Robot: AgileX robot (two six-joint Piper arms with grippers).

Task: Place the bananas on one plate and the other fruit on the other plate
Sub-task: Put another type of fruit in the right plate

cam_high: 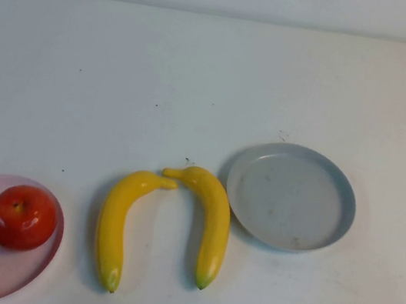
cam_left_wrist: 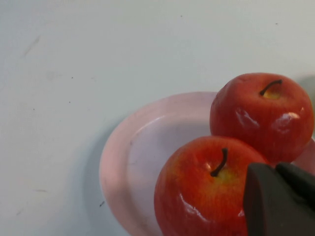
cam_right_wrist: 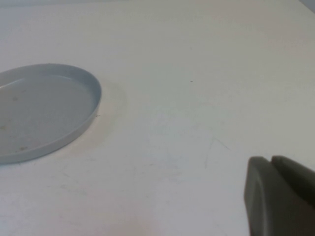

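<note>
Resting shiny round apples (cam_high: 22, 216) on translucent pink plate (cam_high: 27, 271), both grippers' jaws pressed together.

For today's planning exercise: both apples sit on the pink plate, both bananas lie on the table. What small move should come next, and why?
Probably the shut right claw, beside the empty grey-blue plate, should open and reach for the nearer banana, since that plate is empty. The left claw, shut, is in front of the apples.

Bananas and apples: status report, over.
Left gripper shut in front of apples on pink plate. Right gripper shut beside empty grey-blue plate. Bananas on table, unobstructed.
</note>
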